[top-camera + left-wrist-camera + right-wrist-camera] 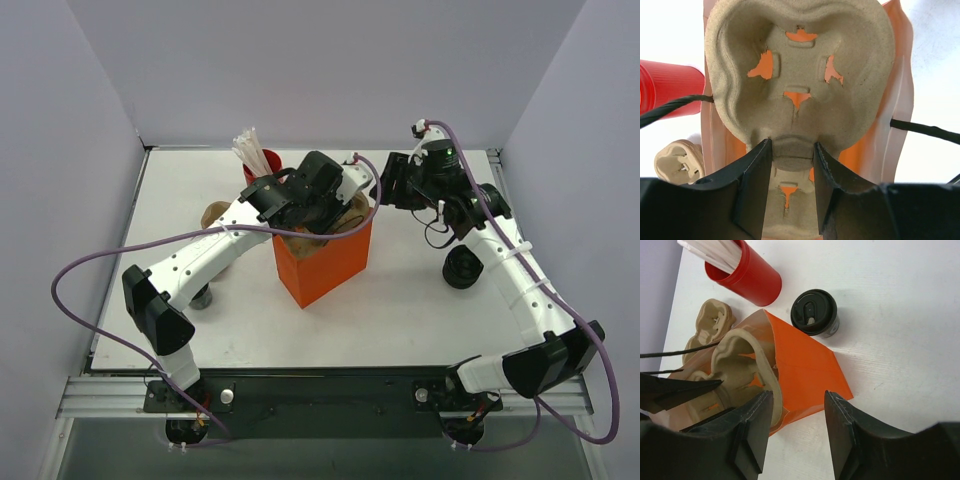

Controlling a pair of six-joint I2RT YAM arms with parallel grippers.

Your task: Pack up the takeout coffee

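One takeout coffee cup [463,268], dark with a black lid, stands on the table to the right, beside my right arm. Another cup [814,312] stands left of the orange bag [325,262], partly under my left arm [201,296]. A beige pulp cup carrier [795,75] sits in the bag's open mouth. My left gripper [792,150] is shut on the carrier's middle ridge. My right gripper [799,397] hangs open over the bag's right edge, its left finger close to the carrier's rim [767,375], with nothing between the fingers.
A red cup [262,165] of white sticks stands behind the bag. A second pulp carrier [710,322] lies on the table left of the red cup and the bag. Grey walls close in the table on the left, back and right.
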